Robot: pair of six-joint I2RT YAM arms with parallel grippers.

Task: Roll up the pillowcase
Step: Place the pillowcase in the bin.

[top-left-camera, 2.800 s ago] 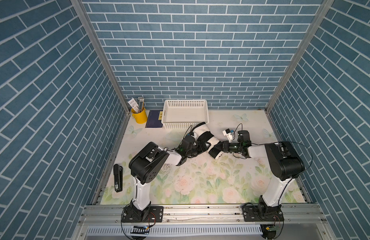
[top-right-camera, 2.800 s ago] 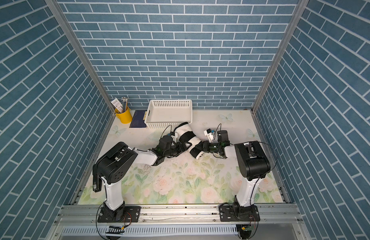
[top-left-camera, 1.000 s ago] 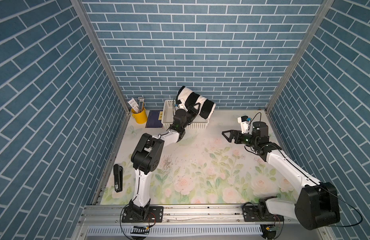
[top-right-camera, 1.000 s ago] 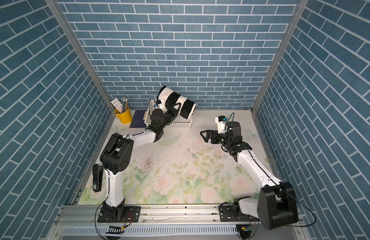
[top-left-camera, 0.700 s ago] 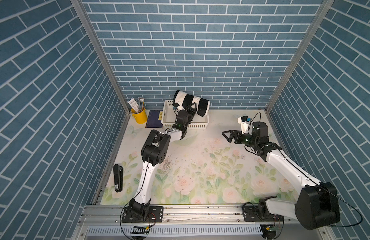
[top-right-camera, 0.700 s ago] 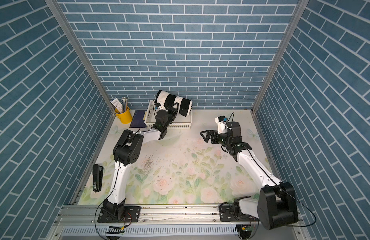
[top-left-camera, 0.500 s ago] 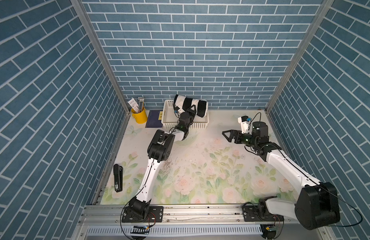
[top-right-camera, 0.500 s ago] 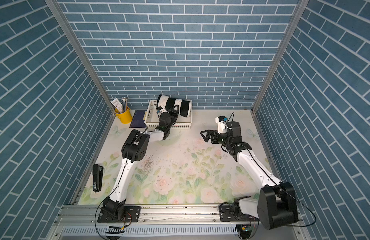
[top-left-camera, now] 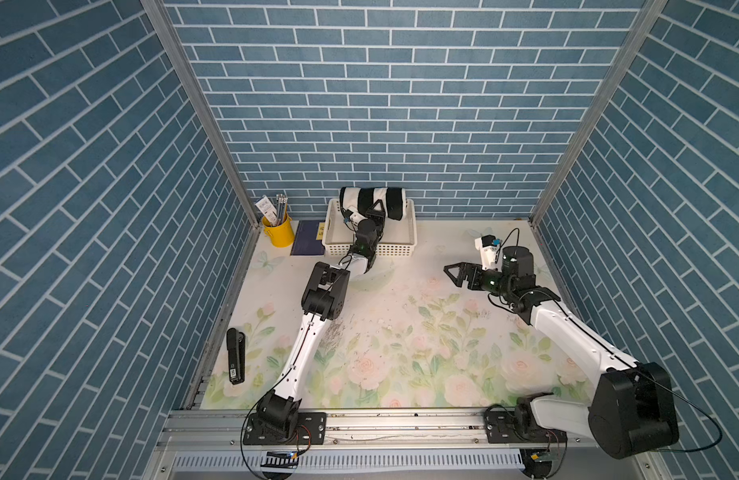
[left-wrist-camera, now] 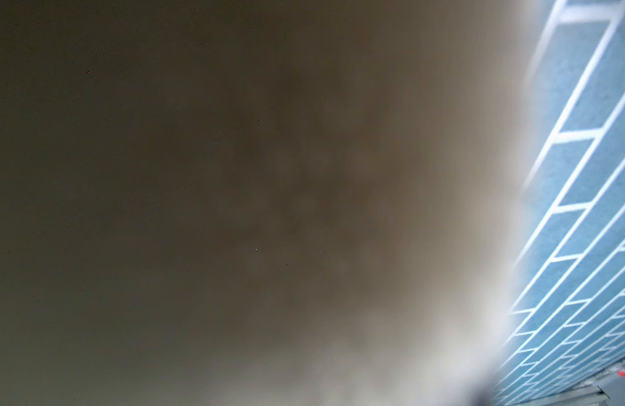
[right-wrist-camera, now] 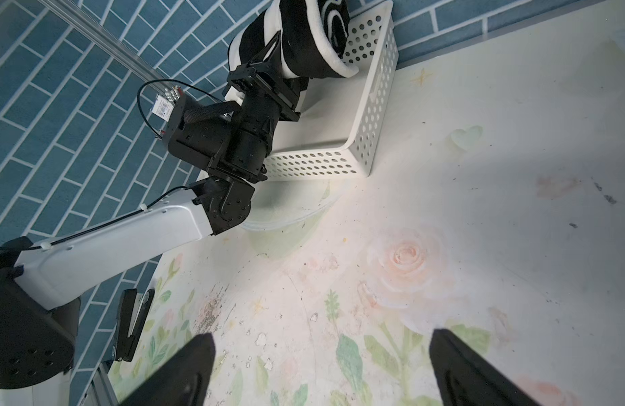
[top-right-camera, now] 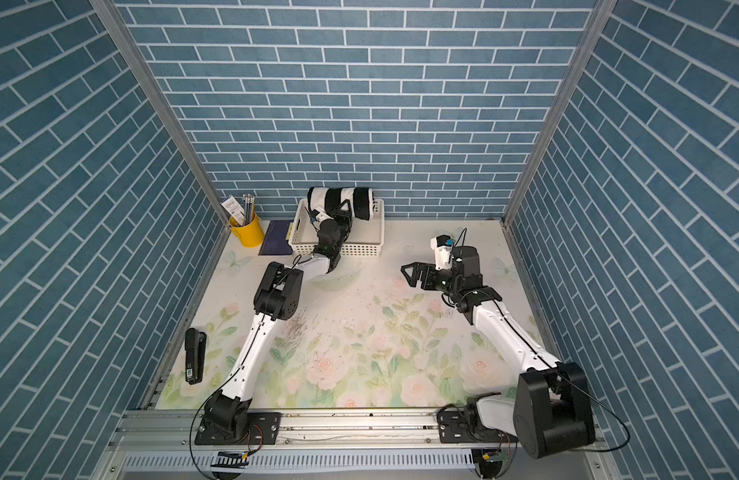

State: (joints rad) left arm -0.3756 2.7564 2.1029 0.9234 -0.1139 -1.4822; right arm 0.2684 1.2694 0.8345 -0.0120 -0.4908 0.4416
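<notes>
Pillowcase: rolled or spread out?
Rolled: the pillowcase is a striped cylinder, spiral end showing in the right wrist view, gripped by the left end effector.

Pillowcase (right-wrist-camera: 304,38) roll in left claw (right-wrist-camera: 279,58) over basket (right-wrist-camera: 367,140)

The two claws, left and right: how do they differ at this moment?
The left claw is clamped on the rolled black-and-white pillowcase. The right claw is wide open and empty. The left claw is over the white basket by the back wall, while the right claw hangs above the flowered table, away from the basket. Both claws are black.
</notes>
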